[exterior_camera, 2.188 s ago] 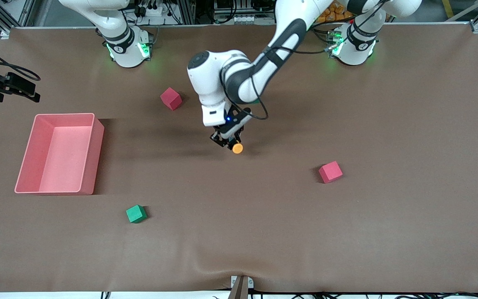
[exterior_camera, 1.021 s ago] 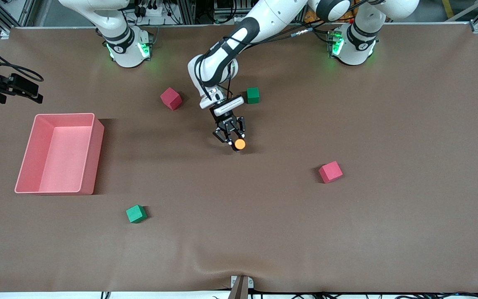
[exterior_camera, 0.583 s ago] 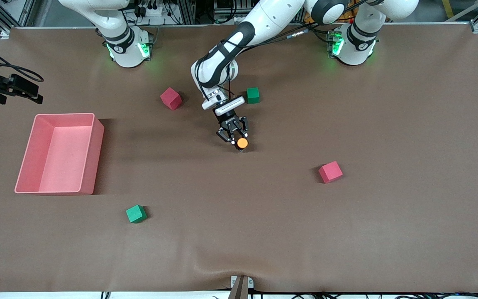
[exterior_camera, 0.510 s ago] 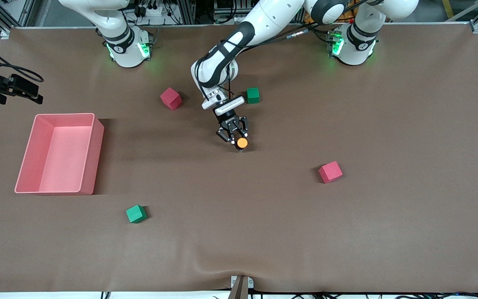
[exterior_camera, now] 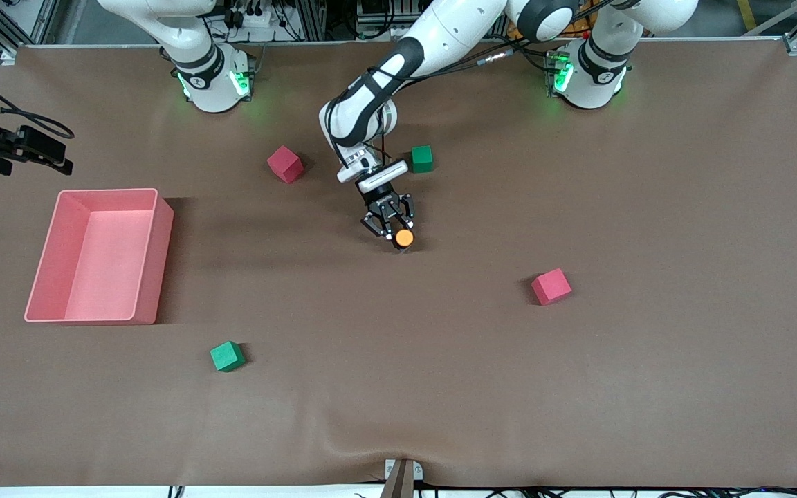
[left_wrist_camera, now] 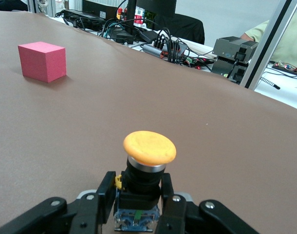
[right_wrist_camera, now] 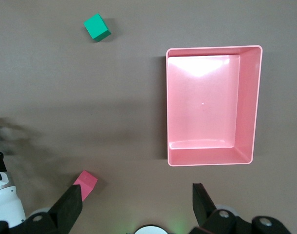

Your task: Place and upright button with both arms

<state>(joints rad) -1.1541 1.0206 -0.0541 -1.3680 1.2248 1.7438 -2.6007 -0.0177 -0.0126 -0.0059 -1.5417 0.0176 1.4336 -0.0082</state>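
Left tool (exterior_camera: pixel 394 232) clamping the push-button (exterior_camera: pixel 405 238) by its black body, at mid-desk (exterior_camera: pixel 647 380), between the green cube (exterior_camera: pixel 422 158) near the arm bases and the red cube (exterior_camera: pixel 551 286) toward the left arm's end. Orange cap now facing up and level in the left wrist view (left_wrist_camera: pixel 149 146), where two seconds back it was hanging tilted from a high wrist; arm since lowered, and holding steady for the last half second. Judged: button upright and at or very near the surface, release pending. Contact of its bluish base with the desk not confirmable, the base being cut off between the fingers (left_wrist_camera: pixel 105 195). Right tool (right_wrist_camera: pixel 139 204) standing wide open and empty, high over the pink bin (right_wrist_camera: pixel 258 105); right arm waiting, its hand at the left edge of the front view.
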